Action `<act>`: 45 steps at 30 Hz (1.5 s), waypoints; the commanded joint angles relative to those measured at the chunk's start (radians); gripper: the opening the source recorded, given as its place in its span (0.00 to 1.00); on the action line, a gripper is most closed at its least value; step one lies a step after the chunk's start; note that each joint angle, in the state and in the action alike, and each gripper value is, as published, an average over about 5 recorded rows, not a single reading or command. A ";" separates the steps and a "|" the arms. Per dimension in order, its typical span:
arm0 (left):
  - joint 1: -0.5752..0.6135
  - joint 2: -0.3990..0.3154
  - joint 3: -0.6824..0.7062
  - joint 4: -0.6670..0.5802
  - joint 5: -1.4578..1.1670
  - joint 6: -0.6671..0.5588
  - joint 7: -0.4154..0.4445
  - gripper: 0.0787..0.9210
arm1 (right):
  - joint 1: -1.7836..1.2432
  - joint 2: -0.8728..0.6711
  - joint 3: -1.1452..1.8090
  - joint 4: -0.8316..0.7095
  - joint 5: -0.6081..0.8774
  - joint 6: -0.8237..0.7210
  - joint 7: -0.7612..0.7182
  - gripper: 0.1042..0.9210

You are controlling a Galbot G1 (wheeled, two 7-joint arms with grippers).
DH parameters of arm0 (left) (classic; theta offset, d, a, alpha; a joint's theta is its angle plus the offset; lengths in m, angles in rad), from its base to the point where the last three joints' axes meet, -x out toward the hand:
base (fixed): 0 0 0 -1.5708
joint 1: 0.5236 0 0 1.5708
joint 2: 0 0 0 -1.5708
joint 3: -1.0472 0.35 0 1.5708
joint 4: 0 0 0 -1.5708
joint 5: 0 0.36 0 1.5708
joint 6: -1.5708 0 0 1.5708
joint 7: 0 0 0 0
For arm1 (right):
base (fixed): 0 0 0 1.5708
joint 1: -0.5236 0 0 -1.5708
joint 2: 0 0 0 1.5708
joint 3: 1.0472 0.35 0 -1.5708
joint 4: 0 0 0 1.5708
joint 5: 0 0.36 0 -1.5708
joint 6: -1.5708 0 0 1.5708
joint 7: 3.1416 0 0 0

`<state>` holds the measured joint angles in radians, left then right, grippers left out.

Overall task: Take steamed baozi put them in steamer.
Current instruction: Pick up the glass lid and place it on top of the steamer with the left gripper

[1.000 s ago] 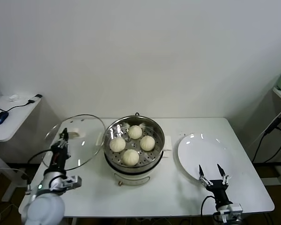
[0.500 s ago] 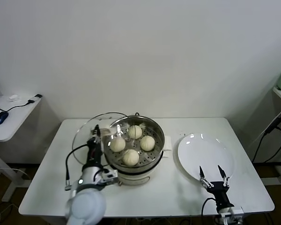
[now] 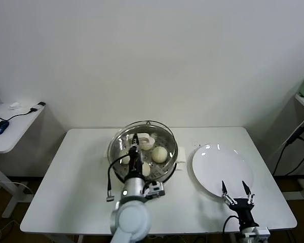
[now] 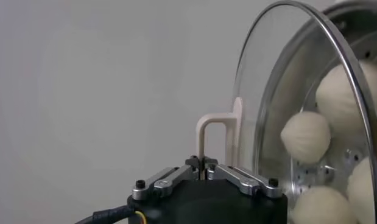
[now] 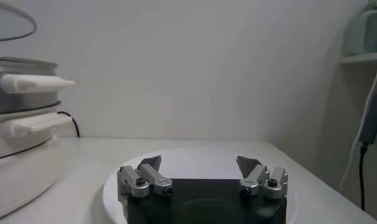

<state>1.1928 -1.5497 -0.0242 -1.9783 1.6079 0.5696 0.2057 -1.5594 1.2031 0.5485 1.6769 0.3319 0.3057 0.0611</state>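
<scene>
The left gripper (image 3: 135,152) is over the round shiny stainless-steel steamer (image 3: 168,163) on its cream-white base, and its fingers are pinched tight on the cream arched handle (image 4: 214,139) of the round glass lid (image 3: 122,137). The lid sits above the pot's mouth, covering most of it, its rim near the pot's rim; from the head view I can't tell whether it lies flat or a little tilted, or whether it touches the pot. In the left wrist view the handle stands straight out from the glass, right between the pressed-together fingertips. Through the glass the small round cream-white steamed baozi (image 3: 159,154) are in plain sight on the perforated tray inside the pot, clustered close together; one shows clearly to the robot's right of the gripper, another behind it towards the wall, the rest partly hidden by the arm. They're round, so there's no long axis to speak of. Over on the right, the flat round white plate (image 3: 216,163) lies on the white table (image 3: 76,177) just beside the steamer's side handle. The right gripper (image 3: 235,190) hangs low at the plate's near edge, its fingers spread wide apart and holding nothing.
</scene>
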 commanded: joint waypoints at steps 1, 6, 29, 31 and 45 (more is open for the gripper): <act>-0.028 -0.081 0.069 0.103 0.099 0.018 0.002 0.05 | -0.005 0.004 0.020 -0.002 0.004 0.016 -0.001 0.88; -0.027 -0.082 0.063 0.129 0.116 0.015 -0.007 0.06 | -0.007 0.013 0.027 -0.003 0.001 0.026 -0.001 0.88; -0.034 -0.049 0.004 0.171 0.128 0.008 -0.035 0.06 | -0.015 0.030 0.036 0.007 -0.018 0.041 -0.007 0.88; -0.035 -0.047 0.000 0.173 0.125 0.008 -0.037 0.06 | -0.015 0.032 0.036 0.006 -0.021 0.043 -0.008 0.88; -0.023 -0.021 0.027 0.111 0.023 0.000 -0.029 0.14 | -0.013 0.035 0.030 0.017 -0.015 0.035 -0.011 0.88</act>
<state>1.1648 -1.5778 -0.0151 -1.8206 1.7036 0.5724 0.1711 -1.5742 1.2373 0.5800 1.6897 0.3128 0.3464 0.0497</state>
